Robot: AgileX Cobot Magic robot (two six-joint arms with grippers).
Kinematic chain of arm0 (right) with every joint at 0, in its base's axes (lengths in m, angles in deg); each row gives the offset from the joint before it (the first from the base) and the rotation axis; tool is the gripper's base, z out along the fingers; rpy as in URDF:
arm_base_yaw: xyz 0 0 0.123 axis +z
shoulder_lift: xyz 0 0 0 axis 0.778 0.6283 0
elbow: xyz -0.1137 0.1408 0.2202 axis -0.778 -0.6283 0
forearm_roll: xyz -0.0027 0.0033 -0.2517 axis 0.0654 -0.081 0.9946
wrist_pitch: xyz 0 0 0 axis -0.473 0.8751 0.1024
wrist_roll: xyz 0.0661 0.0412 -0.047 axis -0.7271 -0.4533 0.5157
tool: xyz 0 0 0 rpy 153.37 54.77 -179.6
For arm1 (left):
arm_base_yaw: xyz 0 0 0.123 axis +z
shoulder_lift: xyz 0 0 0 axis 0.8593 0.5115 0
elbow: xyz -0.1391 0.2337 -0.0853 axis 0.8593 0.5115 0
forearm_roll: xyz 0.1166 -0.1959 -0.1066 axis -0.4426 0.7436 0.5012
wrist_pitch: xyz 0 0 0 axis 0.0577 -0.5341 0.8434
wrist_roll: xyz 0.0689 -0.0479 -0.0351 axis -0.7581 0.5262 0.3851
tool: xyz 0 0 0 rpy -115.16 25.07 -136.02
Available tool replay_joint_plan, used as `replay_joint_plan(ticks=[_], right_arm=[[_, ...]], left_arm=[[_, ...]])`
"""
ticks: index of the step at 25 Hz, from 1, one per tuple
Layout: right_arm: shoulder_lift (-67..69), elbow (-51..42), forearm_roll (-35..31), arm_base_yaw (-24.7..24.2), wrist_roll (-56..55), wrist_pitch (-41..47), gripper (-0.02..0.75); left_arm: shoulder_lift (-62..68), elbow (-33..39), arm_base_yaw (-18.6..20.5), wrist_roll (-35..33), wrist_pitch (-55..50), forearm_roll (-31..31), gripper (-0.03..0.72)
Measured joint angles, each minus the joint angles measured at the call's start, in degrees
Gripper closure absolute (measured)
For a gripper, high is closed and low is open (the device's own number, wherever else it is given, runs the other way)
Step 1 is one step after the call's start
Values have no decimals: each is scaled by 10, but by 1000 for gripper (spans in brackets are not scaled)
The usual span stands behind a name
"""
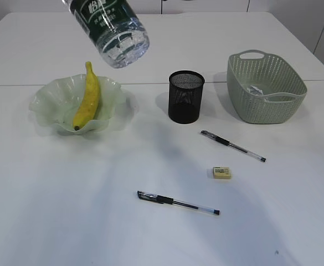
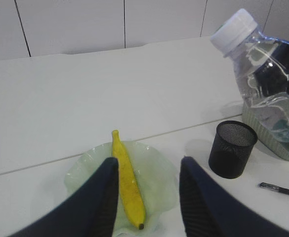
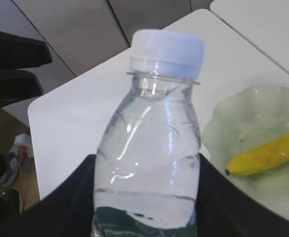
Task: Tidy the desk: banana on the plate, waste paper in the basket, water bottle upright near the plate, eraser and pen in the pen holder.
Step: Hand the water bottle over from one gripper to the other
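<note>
My right gripper [image 3: 146, 170] is shut on the clear water bottle [image 3: 154, 113], which has a white cap and green label. It [image 1: 114, 33] hangs tilted in the air above the back of the table, beside the plate. The yellow banana [image 1: 88, 100] lies on the pale green wavy plate [image 1: 42, 105]. My left gripper [image 2: 146, 197] is open and empty above the plate [image 2: 161, 168] and banana [image 2: 127, 182]. Two pens [image 1: 232, 146] [image 1: 178, 203] and a yellowish eraser [image 1: 222, 173] lie on the table. The black mesh pen holder [image 1: 186, 97] stands mid-table. Crumpled paper [image 1: 256, 90] lies in the basket.
The grey-green woven basket [image 1: 266, 86] stands at the back right. A table seam runs behind the plate and pen holder. Neither gripper shows in the exterior view. The bottle also shows at the right of the left wrist view [image 2: 263, 74].
</note>
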Motion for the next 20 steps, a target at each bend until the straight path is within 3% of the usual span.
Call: replay_joint_plan(ticks=[8, 14, 20], right_arm=[[0, 0, -31, -5, 67, 0, 360], [0, 0, -132, -38, 142, 0, 360], [-1, 0, -190, -60, 190, -2, 360]], left_arm=[[-10, 0, 0, -2, 2, 0, 412], [-13, 0, 0, -3, 3, 1, 413], [-13, 0, 0, -3, 4, 1, 414]])
